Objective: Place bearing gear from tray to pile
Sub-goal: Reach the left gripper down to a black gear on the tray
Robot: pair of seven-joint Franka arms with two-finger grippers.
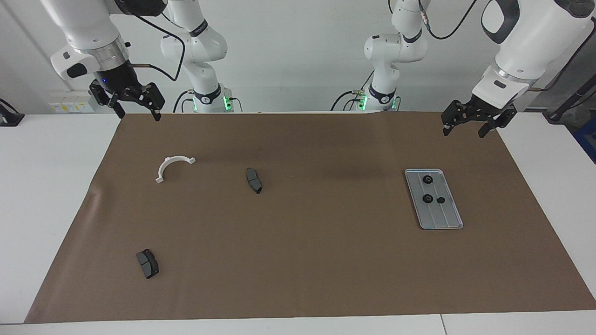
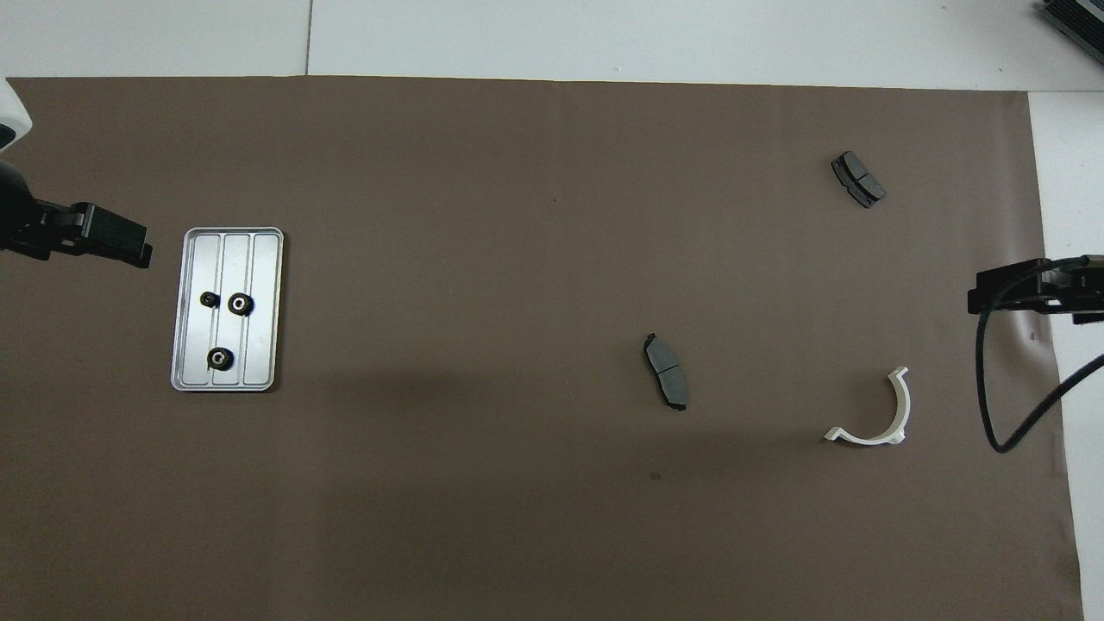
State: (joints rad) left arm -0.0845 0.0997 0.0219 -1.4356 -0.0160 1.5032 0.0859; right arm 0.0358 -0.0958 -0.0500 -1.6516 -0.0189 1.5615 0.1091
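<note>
The silver-grey ridged tray [image 1: 442, 221] [image 2: 263, 259] lies on the brown mat toward the left arm's end of the table. Three small black gears lie on it: one nearer the robots [image 1: 426, 179] [image 2: 221, 358], and two side by side farther out, a larger one [image 1: 427, 198] [image 2: 241, 304] and a smaller one [image 1: 441, 199] [image 2: 209, 299]. No gears show off the tray. My left gripper [image 1: 464, 132] [image 2: 129, 246] is open and empty, raised over the mat's edge beside the tray. My right gripper [image 1: 139, 116] [image 2: 979, 302] is open and empty, raised over the mat's edge at the right arm's end.
A white half-ring bracket [image 1: 173, 166] [image 2: 880, 414] lies below the right gripper. One dark brake pad [image 1: 253, 180] [image 2: 666, 371] lies mid-mat. Another brake pad [image 1: 147, 263] [image 2: 857, 178] lies farther from the robots at the right arm's end.
</note>
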